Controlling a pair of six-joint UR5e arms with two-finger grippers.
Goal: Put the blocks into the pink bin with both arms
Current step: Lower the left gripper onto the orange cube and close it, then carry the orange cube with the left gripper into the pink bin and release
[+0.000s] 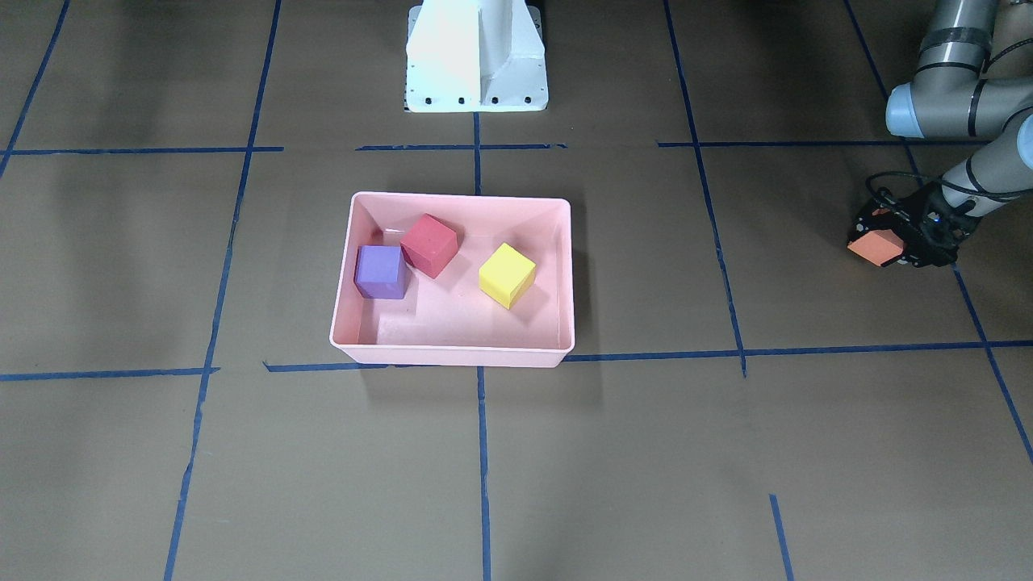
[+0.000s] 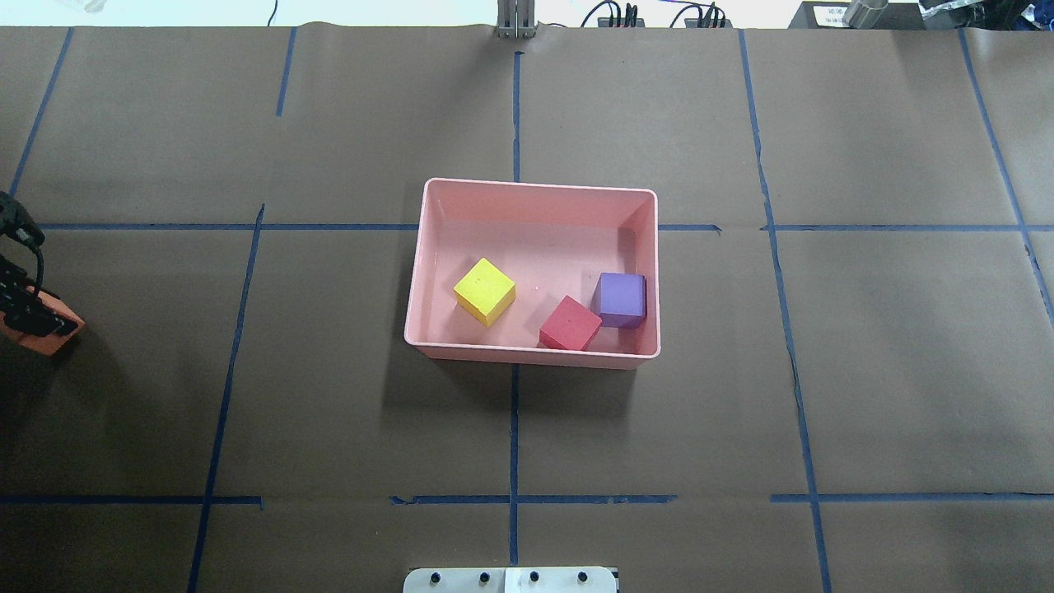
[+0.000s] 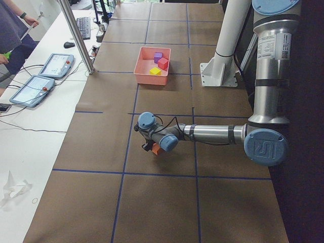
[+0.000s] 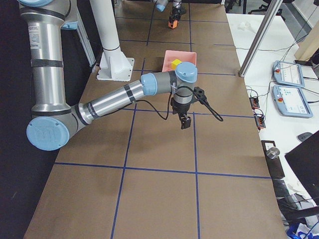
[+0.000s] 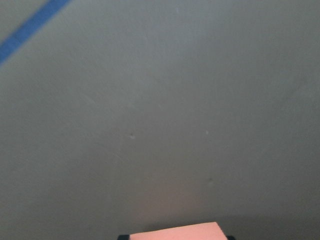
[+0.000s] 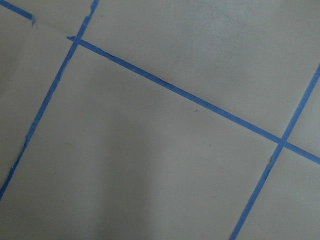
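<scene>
The pink bin [image 1: 452, 352] sits at the table's middle and holds the purple block [image 1: 379, 272], the red block [image 1: 429, 244] and the yellow block [image 1: 507, 275]. My left gripper [image 1: 888, 238] is far out on the robot's left side, closing on the orange block [image 1: 876, 246], close above the paper. In the overhead view the gripper [image 2: 33, 317] and the orange block [image 2: 41, 336] are at the left edge. My right gripper [image 4: 185, 123] shows only in the exterior right view, well above bare paper and empty; I cannot tell if it is open.
The white pedestal base [image 1: 476, 56] stands behind the bin on the robot's side. Brown paper with blue tape lines [image 2: 514, 428] covers the table. Tablets [image 3: 55, 65], cables and a person [image 3: 12, 30] are beyond the far table edge.
</scene>
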